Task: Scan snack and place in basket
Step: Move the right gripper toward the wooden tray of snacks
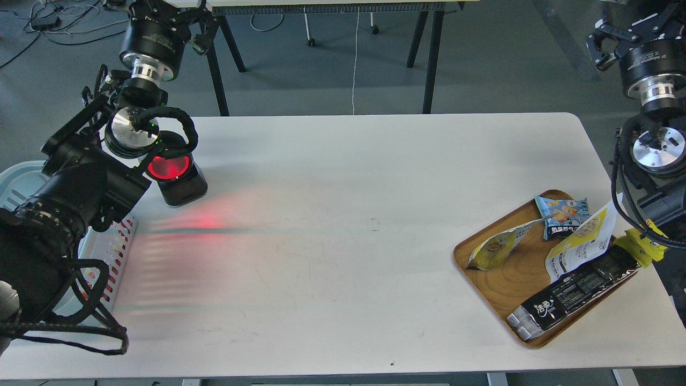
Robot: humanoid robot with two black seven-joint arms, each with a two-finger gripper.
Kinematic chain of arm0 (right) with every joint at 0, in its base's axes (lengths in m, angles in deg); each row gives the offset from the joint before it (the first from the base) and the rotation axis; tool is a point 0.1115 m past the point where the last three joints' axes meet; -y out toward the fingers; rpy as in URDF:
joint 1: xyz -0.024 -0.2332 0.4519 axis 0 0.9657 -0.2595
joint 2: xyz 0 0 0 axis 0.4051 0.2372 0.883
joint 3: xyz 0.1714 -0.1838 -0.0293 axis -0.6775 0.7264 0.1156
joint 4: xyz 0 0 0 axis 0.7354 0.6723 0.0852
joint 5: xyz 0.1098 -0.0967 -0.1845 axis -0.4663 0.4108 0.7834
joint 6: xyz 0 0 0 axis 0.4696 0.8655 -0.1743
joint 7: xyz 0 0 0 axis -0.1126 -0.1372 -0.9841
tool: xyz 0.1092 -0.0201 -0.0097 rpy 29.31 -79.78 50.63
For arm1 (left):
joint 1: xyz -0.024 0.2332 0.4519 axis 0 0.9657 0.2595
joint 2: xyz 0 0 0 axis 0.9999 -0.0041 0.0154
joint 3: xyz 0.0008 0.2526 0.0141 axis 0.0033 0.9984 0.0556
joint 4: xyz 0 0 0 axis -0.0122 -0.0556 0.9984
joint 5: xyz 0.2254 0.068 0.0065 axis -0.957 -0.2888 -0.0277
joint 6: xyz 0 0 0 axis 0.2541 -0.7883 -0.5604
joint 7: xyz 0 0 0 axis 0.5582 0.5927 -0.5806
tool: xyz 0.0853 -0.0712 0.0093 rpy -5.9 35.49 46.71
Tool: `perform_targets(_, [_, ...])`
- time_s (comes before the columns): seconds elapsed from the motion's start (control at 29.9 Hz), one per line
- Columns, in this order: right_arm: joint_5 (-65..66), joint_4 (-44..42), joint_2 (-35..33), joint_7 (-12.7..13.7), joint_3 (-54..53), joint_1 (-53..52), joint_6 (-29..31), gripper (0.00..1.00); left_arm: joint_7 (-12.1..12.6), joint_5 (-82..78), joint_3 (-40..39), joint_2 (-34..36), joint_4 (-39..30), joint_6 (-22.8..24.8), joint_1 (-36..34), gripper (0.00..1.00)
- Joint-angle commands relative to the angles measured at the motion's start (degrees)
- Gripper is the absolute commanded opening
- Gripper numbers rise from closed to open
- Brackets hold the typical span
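Note:
The snack (pixel 496 249), a small yellow pouch, lies on its side at the left of the brown wooden tray (pixel 482 273), with nothing holding it. The basket (pixel 21 179), pale blue-white with slotted sides, stands at the table's left edge, mostly hidden behind my left arm. My left gripper (pixel 161 153) is held up beyond the table's far edge, past a black scanner (pixel 179 185) with a glowing red window. Its fingers cannot be told apart. My right gripper (pixel 643 246) is a dark end at the top right of the view, its fingers unclear.
On the tray also lie a small blue packet (pixel 563 214), a larger yellow-and-white pouch (pixel 581 244) and a long black pack (pixel 573 292). Red scanner light falls on the white table (pixel 343 214) and the basket's slots. Black table legs stand beyond the far edge.

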Motion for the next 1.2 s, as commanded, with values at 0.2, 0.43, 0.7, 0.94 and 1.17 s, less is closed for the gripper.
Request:
perform_targets(0.2, [0.49,2.83,-1.28,0.00,0.11,-0.20,0.00,1.00,0.41,-0.12,0.23,0.32,-0.46,0.00,-0.53,1.00])
perform_targets(0.43, [3.39,12.40,-10.85,0.00,10.20,-5.64,0.00,1.00,0.68,-0.12,0.41,0.67,-0.55,0.00,-1.50,1.00])
perform_targets(0.7, [14.08,26.11,-22.28,0.00,32.51,-19.60,0.00,1.00,0.77,-0.04,0.58,4.08,-5.89,0.00,-0.89,1.00])
perform_targets(0.94, [34.56,40.00,-24.40,0.00,47.81,-32.88,0.00,0.99,0.24,-0.04,-0.12,7.70,-10.30,0.00,1.22,1.00])
perform_targets(1.17, [55.83,56.78,-22.73,0.00,68.28,-49.92,-4.86,0.99,-0.02,-0.12,-0.21,8.58,-10.30,0.00,2.10,1.00])
